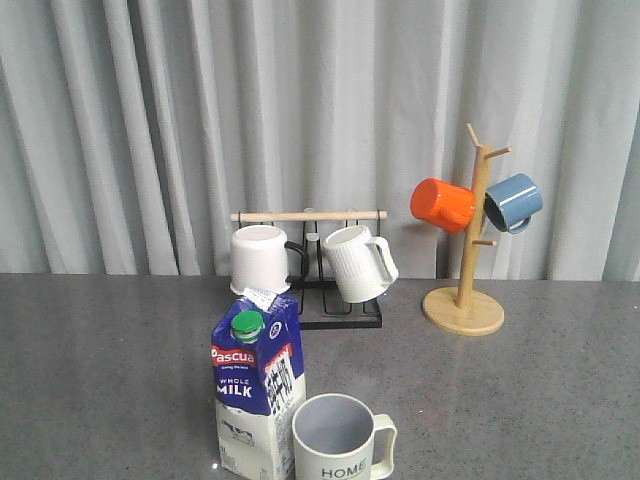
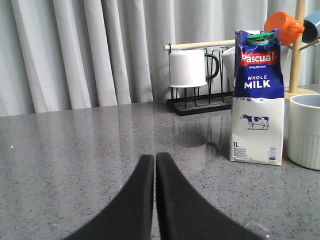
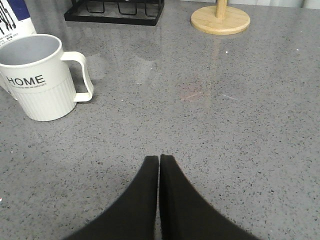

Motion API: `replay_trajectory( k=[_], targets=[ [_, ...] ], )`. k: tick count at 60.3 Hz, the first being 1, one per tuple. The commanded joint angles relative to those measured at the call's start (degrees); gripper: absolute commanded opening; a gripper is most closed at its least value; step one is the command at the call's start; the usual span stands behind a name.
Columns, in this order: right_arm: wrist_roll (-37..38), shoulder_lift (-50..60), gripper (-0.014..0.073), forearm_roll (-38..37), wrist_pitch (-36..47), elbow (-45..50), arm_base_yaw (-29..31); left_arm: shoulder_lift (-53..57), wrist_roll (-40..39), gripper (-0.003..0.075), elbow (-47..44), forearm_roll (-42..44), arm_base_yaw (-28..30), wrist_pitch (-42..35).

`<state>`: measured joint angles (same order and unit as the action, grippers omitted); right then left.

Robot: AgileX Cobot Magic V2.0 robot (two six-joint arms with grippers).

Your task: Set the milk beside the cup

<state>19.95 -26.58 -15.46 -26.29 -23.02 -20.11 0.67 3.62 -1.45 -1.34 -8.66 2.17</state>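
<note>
milk stands upright on the table, near front edge, left of centre in the front view. green cap up, label facing the camera. nothing holds it.

cup sits at the milk's 4 o'clock in the front view, just beside it; the rim overlaps the carton's lower corner there, so cannot tell if they touch or leave a thin gap. left wrist view shows a narrow gap between carton base and cup wall, so likely apart but close. handle points away from the milk, toward 3 o'clock.

status: placement looks done. milk is next to the cup, steady, no tilt. judging from these views, nothing is left except keeping the arms clear.

left gripper: fingers pressed together, empty, low over bare table, milk well ahead of it toward 1 o'clock in its view. right gripper: fingers also pressed together, empty, cup off toward 10 o'clock, well apart. neither arm shows in the front view.

further out: black rack at the milk's 12 o'clock holds a smooth white mug and a ribbed white mug. wooden mug tree at 2 o'clock carries an orange mug and a blue mug. none in the way.
</note>
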Motion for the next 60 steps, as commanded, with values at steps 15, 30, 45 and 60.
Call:
replay_trajectory(
  k=[15,30,45,60],
  targets=[
    [-3.8,10.6,-0.0004,-0.8,12.3,10.0,4.6,0.7,-0.1,-0.0008,-1.5,-0.1,0.0,-4.6],
    [-3.8,21.5,-0.0004,8.7,30.1,23.2,14.8,0.7,-0.1,-0.0008,-1.5,-0.1,0.0,-4.6],
    [-4.4,27.9,-0.0004,9.1,29.4,25.1,16.6,0.7,-0.1,-0.0008,-1.5,-0.1,0.0,-4.6],
    [-3.9,27.8,-0.0004,8.6,29.5,25.1,16.6,0.7,-0.1,-0.0008,-1.5,-0.1,0.0,-4.6]
  ],
)
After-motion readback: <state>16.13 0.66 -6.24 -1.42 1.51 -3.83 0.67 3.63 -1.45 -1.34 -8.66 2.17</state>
